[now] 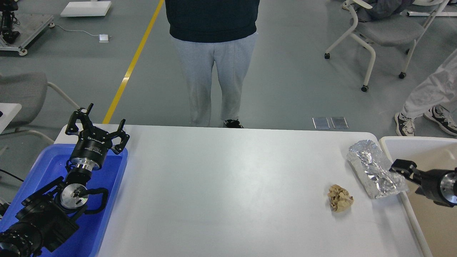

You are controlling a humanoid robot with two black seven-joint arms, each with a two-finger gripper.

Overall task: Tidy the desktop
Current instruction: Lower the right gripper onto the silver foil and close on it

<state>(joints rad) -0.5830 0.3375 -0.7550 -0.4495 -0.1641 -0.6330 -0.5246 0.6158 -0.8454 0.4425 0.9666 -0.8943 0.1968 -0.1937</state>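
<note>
Desktop: the desktop (228,185) is a large white tabletop with rounded corners, filling the lower middle of the head view.
Left gripper: the left gripper (101,123) is raised over the far end of the blue tray, fingers spread apart and holding nothing.
Right gripper: the right gripper (401,167) enters from the right edge over the bin, its tip at the right edge of the foil packet; the fingers appear dark and end-on, so whether it is released or clamped cannot be told.
Blue tray: the blue tray (114,185) lies against the left edge of the desktop, beneath the left arm.
Bin: the bin (392,142), white-rimmed with a beige inside, stands against the right edge of the desktop.
Foil packet: the foil packet (375,169) is crumpled and silver, lying on the desktop near its far right corner, just beside the bin rim.
Paper ball: the paper ball (340,198) is crumpled and tan, resting on the desktop near the foil packet, on its near left side, apart from it.
Background: a standing person (214,53) in grey trousers is at the far edge of the desktop; a grey chair (385,32) is on the floor at upper right.
</note>
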